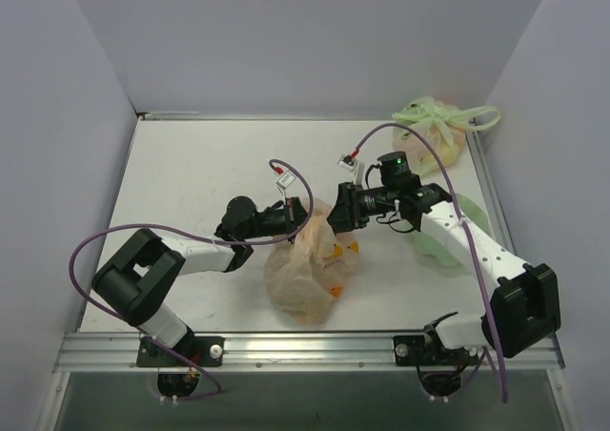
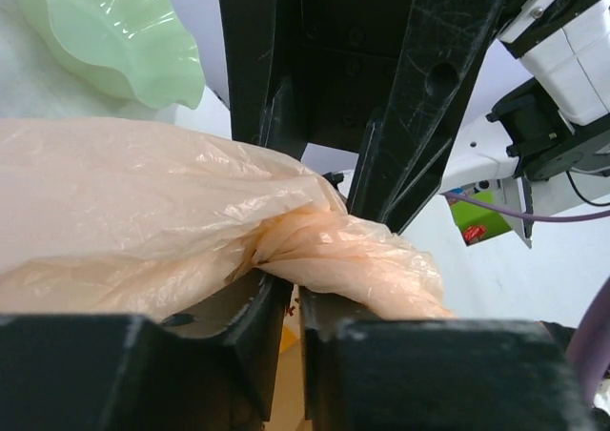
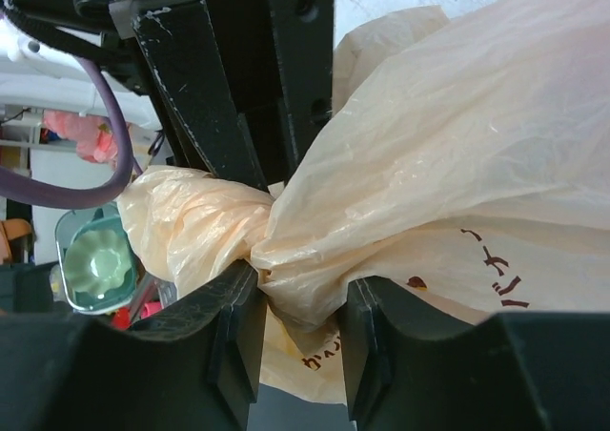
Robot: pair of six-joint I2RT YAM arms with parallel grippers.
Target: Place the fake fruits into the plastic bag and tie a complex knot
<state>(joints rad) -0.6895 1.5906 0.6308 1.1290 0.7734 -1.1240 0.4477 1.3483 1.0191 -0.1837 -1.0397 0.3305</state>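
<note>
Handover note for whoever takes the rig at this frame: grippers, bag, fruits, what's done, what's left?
Left gripper: shut on plastic bag film.
Right gripper: shut on the same film, facing the left.
Bag sits between the arms; no fruits lie loose outside it.
Done: loading, apparently; bag neck twisted into a bunch between the grippers.
Left: complete and tighten the knot; no finished knot visible.

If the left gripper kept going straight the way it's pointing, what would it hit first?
The plastic bag: its bunched film sits between the left gripper's fingers. Just past that, the right gripper faces it, apparently very close, though depth is hard to judge.
</note>
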